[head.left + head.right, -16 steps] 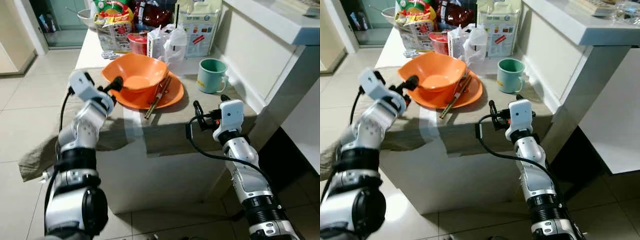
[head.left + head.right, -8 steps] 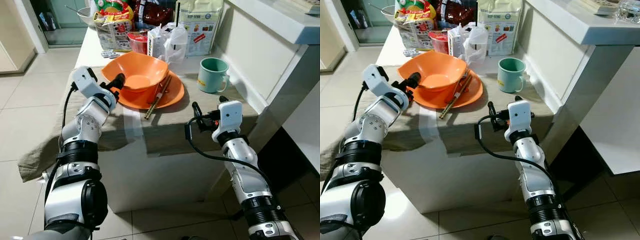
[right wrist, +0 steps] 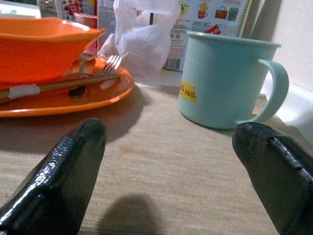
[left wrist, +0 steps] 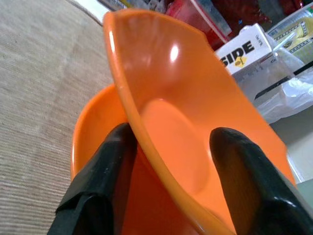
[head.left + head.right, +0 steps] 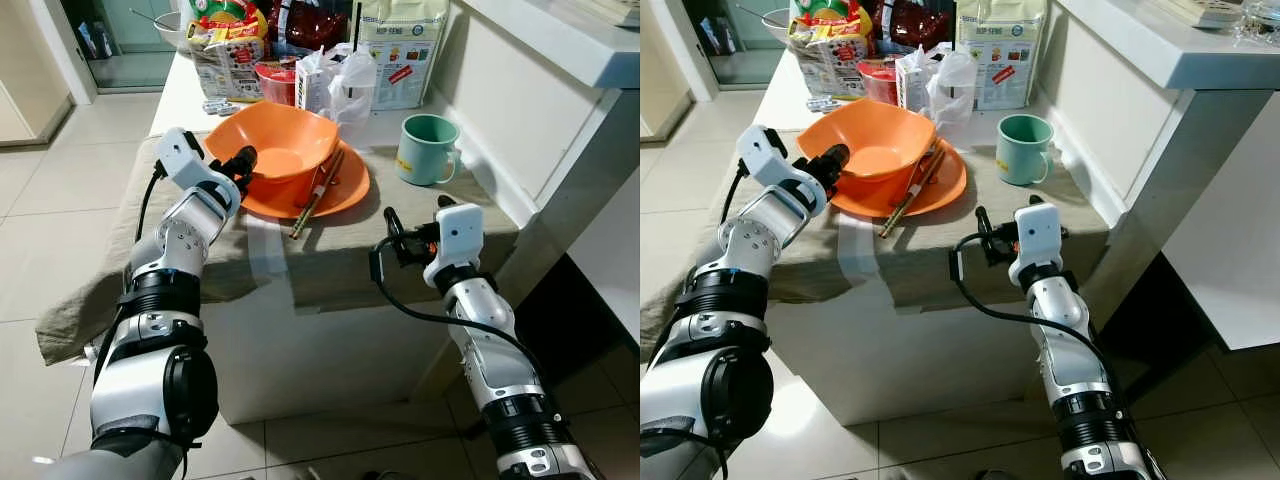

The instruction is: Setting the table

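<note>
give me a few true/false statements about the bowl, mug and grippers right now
1. The left gripper straddles the rim of the orange bowl, one finger inside and one outside. True.
2. The bowl sits on an orange plate. True.
3. The mug is red. False: it is pale green.
4. The right gripper is shut on the mug. False: it is open, short of the mug, touching nothing.
5. The chopsticks lie in the mug. False: they rest on the plate beside the bowl.

bowl [image 5: 282, 150]: 1 | plate [image 5: 345, 190]: 1 | mug [image 5: 424, 150]: 1 | chopsticks [image 5: 315, 195]: 1 pair | fork [image 3: 105, 66]: 1 | tablecloth [image 5: 330, 260]: 1 | packages behind bowl: several, uncounted
</note>
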Robot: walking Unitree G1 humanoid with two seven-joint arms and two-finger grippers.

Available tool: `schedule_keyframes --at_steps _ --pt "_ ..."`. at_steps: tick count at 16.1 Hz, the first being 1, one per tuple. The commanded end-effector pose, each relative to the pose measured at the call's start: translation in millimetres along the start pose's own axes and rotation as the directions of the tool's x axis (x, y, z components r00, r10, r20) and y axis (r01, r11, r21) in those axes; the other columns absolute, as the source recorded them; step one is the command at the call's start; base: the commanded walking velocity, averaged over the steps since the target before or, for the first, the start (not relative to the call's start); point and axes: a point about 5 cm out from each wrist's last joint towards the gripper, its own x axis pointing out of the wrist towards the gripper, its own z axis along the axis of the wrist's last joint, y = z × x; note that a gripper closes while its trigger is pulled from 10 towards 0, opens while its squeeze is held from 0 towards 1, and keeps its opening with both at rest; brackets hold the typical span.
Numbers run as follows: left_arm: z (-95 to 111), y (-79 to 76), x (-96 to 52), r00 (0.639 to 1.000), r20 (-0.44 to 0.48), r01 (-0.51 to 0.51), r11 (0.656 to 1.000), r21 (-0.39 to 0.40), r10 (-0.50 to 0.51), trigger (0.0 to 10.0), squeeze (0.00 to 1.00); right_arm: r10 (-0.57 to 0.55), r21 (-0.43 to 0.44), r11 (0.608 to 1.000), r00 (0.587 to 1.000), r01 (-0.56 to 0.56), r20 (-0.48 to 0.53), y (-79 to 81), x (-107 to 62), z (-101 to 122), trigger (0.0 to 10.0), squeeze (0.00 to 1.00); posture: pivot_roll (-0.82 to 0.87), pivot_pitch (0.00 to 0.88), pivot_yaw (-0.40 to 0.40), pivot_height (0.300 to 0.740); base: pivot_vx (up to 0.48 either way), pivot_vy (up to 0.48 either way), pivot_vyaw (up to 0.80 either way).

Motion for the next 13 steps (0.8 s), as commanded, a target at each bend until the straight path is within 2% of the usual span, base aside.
schedule_keyframes --at_steps 1,8,13 --pt "-6.3 2.2 1.8 0.998 -0.055 -0.022 1.000 -0.001 0.022 0.0 0.00 0.007 0.000 1.000 1.000 -0.007 0.008 1.0 -1.7 3.3 10.0 0.00 -0.13 0.040 0.022 0.740 0.000 0.000 0.00" --pt "-1.0 -2.0 5.6 0.994 -0.097 -0.048 0.999 0.007 0.048 0.0 0.00 0.015 -0.003 1.000 1.000 -0.015 -0.007 1.7 -4.4 1.8 10.0 0.00 -0.13 0.050 0.021 0.740 0.000 0.000 0.00" --pt "-3.1 1.1 5.8 0.991 -0.114 -0.065 0.997 0.033 0.069 0.0 0.00 0.017 -0.005 1.000 1.000 -0.017 -0.014 1.2 -5.4 1.8 10.0 0.00 -0.14 0.053 0.018 0.740 0.000 0.000 0.00"
